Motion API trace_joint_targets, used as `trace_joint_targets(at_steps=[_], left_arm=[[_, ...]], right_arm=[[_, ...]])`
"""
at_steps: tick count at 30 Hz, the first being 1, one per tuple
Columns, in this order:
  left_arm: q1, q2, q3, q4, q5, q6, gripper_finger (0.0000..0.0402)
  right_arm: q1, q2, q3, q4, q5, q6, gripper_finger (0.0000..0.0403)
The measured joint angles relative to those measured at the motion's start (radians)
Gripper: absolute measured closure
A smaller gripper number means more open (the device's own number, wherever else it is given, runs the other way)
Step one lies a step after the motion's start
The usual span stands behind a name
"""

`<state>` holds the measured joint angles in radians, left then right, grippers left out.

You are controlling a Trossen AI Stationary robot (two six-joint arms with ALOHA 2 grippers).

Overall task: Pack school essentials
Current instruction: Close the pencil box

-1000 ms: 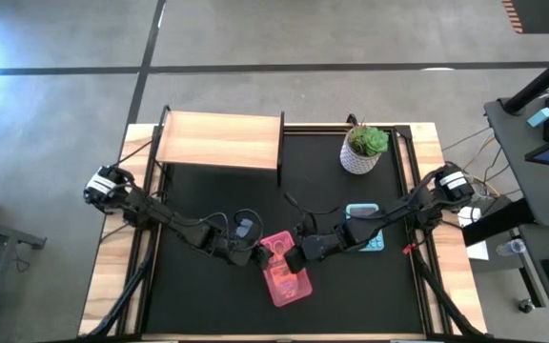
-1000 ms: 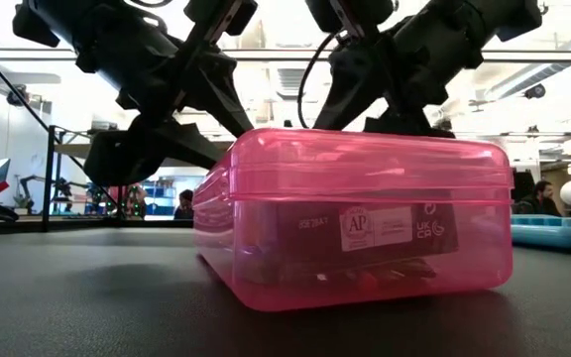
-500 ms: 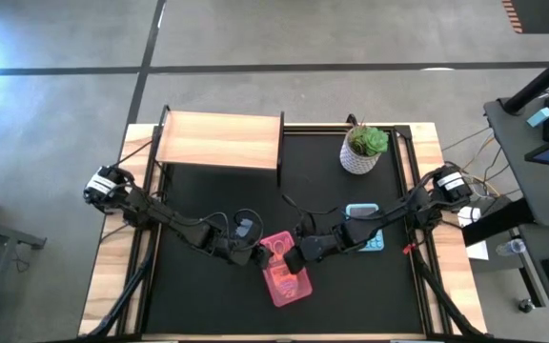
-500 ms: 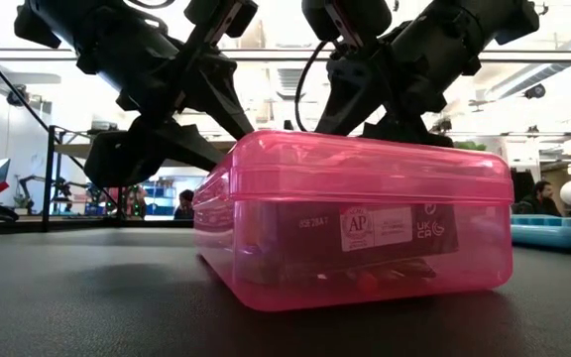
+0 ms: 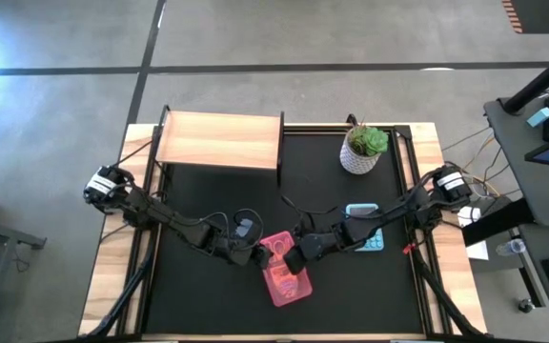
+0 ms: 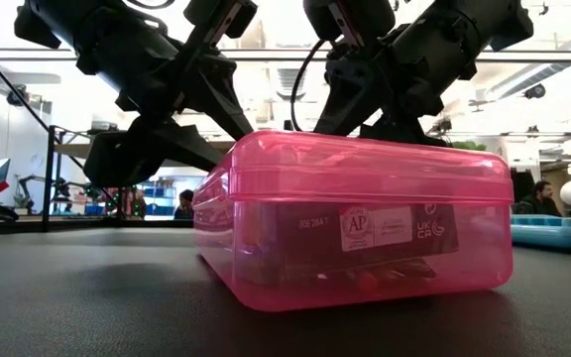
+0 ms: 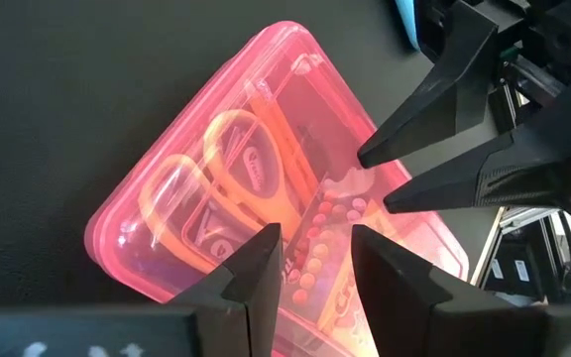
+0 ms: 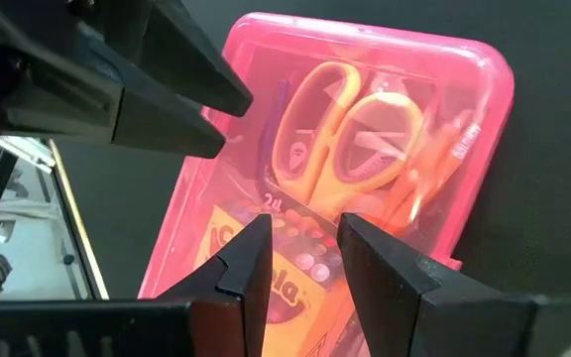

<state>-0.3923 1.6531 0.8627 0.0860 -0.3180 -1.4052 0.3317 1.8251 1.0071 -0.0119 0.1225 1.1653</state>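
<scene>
Left gripper point(image 7: 310, 266): fingers point(image 7: 256, 273) part-open with a narrow gap, nothing between them, tips hovering over the lid of the pink case point(image 5: 285, 270) near one long edge. Right gripper point(image 8: 300, 260): same story, fingers point(image 8: 250, 260) slightly apart, empty, tips over the same lid from the opposite side. In the high view the two grippers meet nose to nose at the case's far end, left gripper point(image 5: 255, 255) coming from the left, right gripper point(image 5: 298, 257) from the right. Can't tell from any view whether the tips actually touch the lid. Low view shows both sets of dark fingers angling down onto the top of the pink case point(image 6: 353, 220), lid down and seated all round. Case is translucent, sits flat on the black mat point(image 5: 208, 305), front centre of the table, skewed a bit off square. Contents visible through the lid: yellow-handled scissors point(image 8: 350, 134) with the handles at one end, crayon box point(image 8: 266, 283) alongside with its printed face up, orange pencils point(image 8: 442, 164) along one wall. Left wrist view gives the same scissors point(image 7: 211, 183) and a row of dots printed on the crayon box point(image 7: 320, 248). Light blue case point(image 5: 364, 229) lies on the mat just right of the right gripper, under that arm. Potted plant point(image 5: 363, 150) stands at the back right, well apart. Wooden shelf point(image 5: 220, 140) at back left.
</scene>
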Motion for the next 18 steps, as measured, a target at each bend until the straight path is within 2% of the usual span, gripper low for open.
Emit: trace_joint_targets(at_steps=[11,18], left_arm=[[0.000,0.000,0.000,0.000,0.002,0.000,0.0291],[0.000,0.000,0.000,0.000,0.002,-0.001,0.0291]], right_arm=[[0.004,-0.147,-0.002,0.005,0.000,-0.072,0.0308],[0.034,-0.180,-0.004,-0.056,0.002,-0.074,0.0319]])
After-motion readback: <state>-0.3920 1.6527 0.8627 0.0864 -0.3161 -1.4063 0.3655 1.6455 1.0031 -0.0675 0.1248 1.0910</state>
